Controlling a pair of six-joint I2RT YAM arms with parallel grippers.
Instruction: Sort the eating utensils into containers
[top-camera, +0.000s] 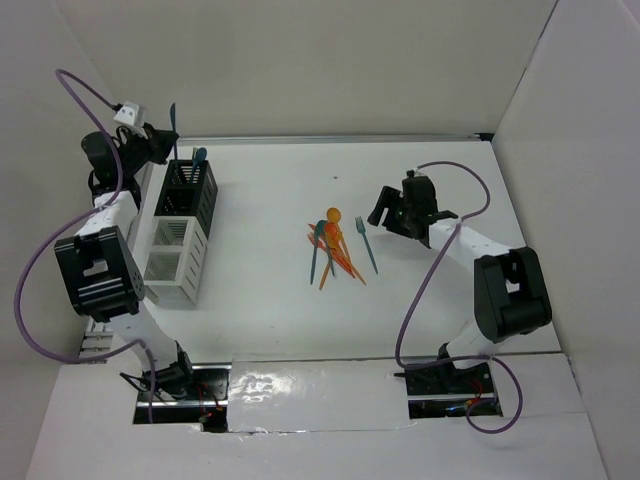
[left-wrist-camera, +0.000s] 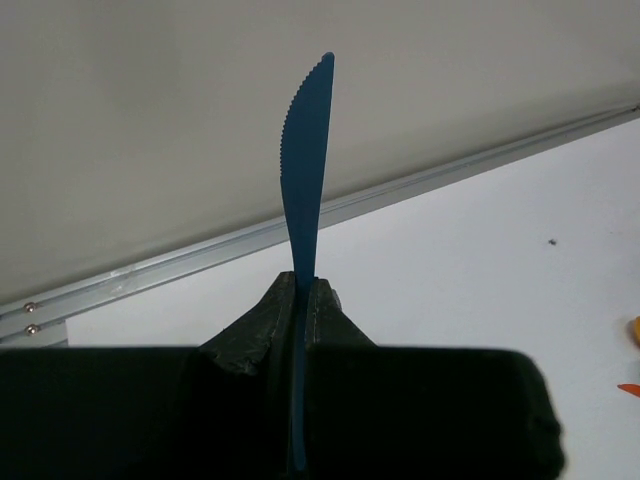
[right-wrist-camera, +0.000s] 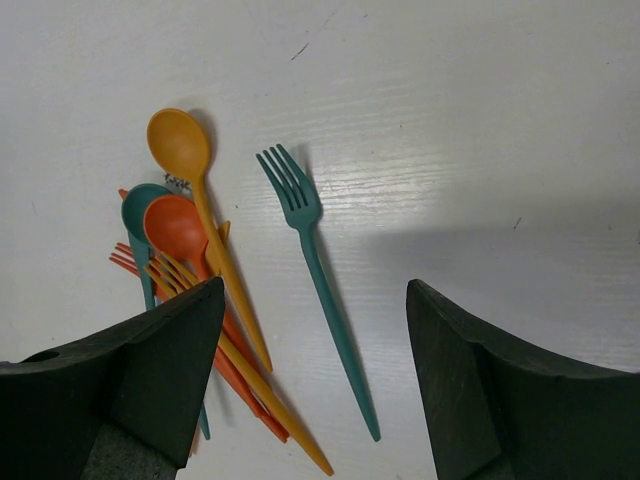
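Mesh bin (top-camera: 192, 198) holds a teal utensil (top-camera: 199, 157) — left hand (left-wrist-camera: 303, 300) pinches teal knife (left-wrist-camera: 305, 170), right hand (right-wrist-camera: 315, 300) gapes empty.

No legible text or markings anywhere.

Bright, even, diffuse from above; soft faint shadows beside the utensils (right-wrist-camera: 178, 228); glare on the glossy strip (top-camera: 300, 390).

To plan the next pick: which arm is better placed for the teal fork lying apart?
Right: the right gripper hovers open over the fork; the left gripper holds a teal knife.
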